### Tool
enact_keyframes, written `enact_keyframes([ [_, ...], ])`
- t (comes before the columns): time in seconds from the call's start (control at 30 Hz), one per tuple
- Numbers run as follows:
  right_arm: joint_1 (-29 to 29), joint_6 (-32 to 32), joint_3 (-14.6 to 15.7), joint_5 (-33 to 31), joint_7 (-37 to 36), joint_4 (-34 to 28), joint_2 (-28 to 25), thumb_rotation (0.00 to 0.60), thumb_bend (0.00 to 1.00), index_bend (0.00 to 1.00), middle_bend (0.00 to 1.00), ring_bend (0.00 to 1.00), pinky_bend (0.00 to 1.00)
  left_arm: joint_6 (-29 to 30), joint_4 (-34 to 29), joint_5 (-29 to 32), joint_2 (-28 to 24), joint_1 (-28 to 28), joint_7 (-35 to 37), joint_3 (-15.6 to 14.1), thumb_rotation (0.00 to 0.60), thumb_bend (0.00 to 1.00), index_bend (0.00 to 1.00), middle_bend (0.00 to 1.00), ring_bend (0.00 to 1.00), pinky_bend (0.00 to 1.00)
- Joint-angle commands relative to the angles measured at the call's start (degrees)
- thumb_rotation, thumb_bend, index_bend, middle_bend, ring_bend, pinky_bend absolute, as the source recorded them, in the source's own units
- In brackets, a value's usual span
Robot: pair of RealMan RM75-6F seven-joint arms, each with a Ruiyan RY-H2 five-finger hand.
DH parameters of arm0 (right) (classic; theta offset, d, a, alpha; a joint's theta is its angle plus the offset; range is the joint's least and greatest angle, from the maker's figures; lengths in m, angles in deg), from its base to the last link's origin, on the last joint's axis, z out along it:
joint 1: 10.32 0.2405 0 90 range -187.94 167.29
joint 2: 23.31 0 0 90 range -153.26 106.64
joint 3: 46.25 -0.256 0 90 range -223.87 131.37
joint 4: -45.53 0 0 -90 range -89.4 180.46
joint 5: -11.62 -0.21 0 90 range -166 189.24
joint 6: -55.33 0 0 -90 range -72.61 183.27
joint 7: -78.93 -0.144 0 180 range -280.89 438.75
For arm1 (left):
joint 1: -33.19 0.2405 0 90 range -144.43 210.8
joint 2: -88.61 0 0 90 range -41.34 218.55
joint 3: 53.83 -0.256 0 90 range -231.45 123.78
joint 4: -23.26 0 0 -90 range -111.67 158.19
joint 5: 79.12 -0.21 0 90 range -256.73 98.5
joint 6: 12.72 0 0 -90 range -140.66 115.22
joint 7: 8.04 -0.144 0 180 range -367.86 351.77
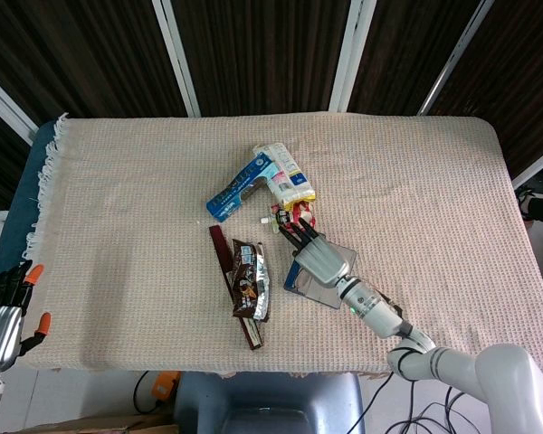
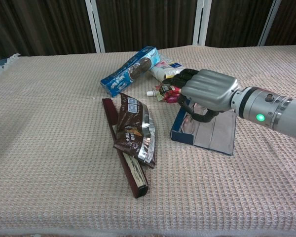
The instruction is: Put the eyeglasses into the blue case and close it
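The blue case (image 2: 214, 134) lies open and flat on the cloth right of centre, grey inside showing, its blue edge to the left. My right hand (image 2: 207, 90) hovers over the case's left part, fingers curled, and holds the eyeglasses (image 2: 190, 122). The eyeglasses hang beneath the palm, their lenses low over the case's blue edge. In the head view the right hand (image 1: 315, 256) covers most of the case (image 1: 324, 291) and hides the glasses. My left hand (image 1: 4, 312) rests off the table's front left corner, fingers apart and holding nothing.
A brown snack bag (image 2: 133, 129) lies on a long dark box (image 2: 124, 158) just left of the case. Behind the case sit a red pouch (image 2: 168, 93), a white snack pack (image 2: 164, 69) and a blue cookie box (image 2: 130, 70).
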Motion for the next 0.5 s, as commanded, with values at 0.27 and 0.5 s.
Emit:
enact_keyframes([
  [0.27,0.25,0.38,-0.26,-0.41,0.72,0.51,0.45,0.600,0.55,0.53,0.10,0.00,0.00,0.03,-0.02,-0.06,0.06,0.04,-0.18,0.00,0.600,0.41,0.00,0.00,0.00,0.08],
  [0.5,0.17,1.99,-0.23,0.18,0.05,0.90,0.67,0.600,0.33,0.46,0.10,0.00,0.00,-0.10,-0.05,-0.01,0.03,0.00,-0.17,0.03,0.600,0.41,0.00,0.00,0.00,0.08],
])
